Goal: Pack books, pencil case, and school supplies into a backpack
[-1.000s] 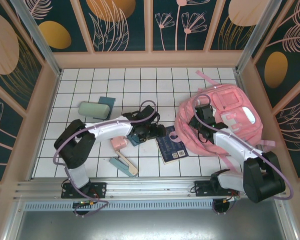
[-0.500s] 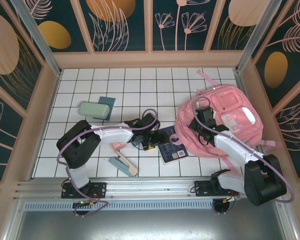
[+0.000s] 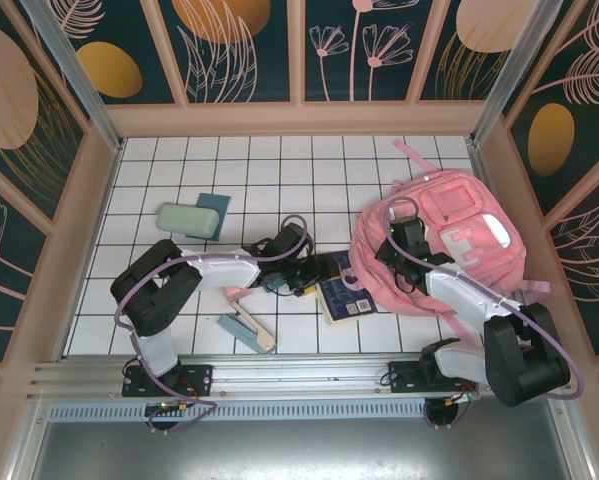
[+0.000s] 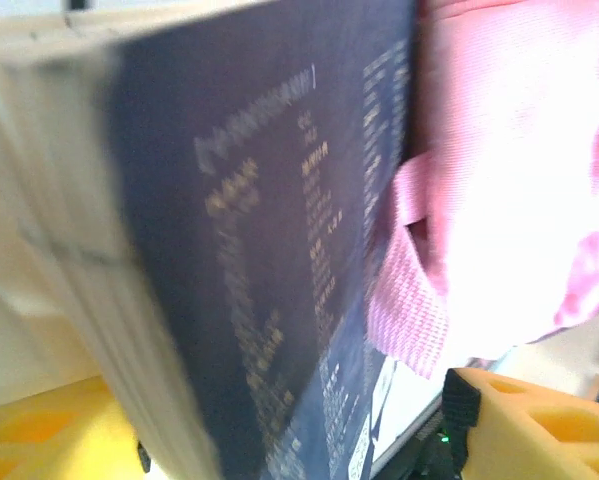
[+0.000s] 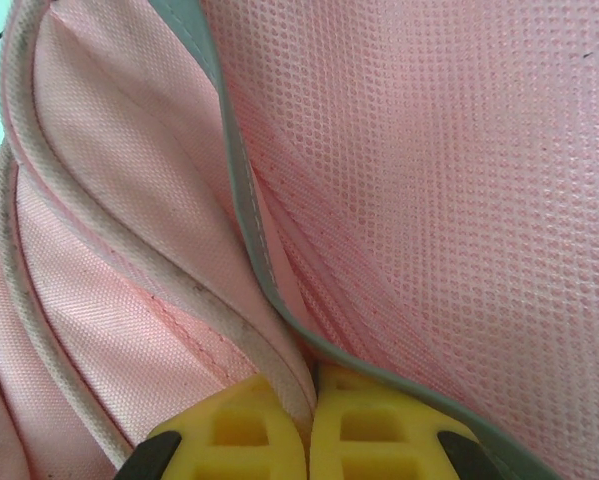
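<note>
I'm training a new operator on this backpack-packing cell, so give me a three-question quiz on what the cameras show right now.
1. True or false: the right gripper is shut on an edge of the pink fabric backpack.
2. What lies right beside the pale mint-green oblong pencil case? A) a dark teal flat square B) a red mug C) a yellow ruler
3. Which gripper is at the dark navy book with pale text lines?
Key: 1 true; 2 A; 3 the left gripper.
</note>
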You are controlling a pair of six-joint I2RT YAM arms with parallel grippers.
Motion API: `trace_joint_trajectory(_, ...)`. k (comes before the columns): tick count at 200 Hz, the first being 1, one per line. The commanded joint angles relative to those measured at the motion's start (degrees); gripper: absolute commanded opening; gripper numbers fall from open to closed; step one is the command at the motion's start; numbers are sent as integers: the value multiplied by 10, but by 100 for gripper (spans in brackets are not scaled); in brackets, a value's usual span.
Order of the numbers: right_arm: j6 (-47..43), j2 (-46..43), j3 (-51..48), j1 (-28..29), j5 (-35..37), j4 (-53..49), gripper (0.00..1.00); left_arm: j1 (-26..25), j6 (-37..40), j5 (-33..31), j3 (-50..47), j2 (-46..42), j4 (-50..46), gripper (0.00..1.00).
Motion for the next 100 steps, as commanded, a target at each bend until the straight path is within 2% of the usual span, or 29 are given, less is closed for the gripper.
trace_joint_trajectory(1,31,16,-15,1,-42,-32,0,1,-28,16,-10,-35,144,71)
trace_joint_trajectory(43,27,26,-8,1,-47,-31,0,1,-37,24,-28,-40,206,46)
trace_joint_trajectory(56,26,25,-7,1,-48,-32,0,1,-36,27,-24,-30,205,46)
trace_joint_trajectory(85,23,25,2,1,-44,-37,0,1,-20,33,-1,12,176,59)
trace_joint_trajectory(100,22,25,5,2,-45,-38,0,2,-19,39,9,35,172,61)
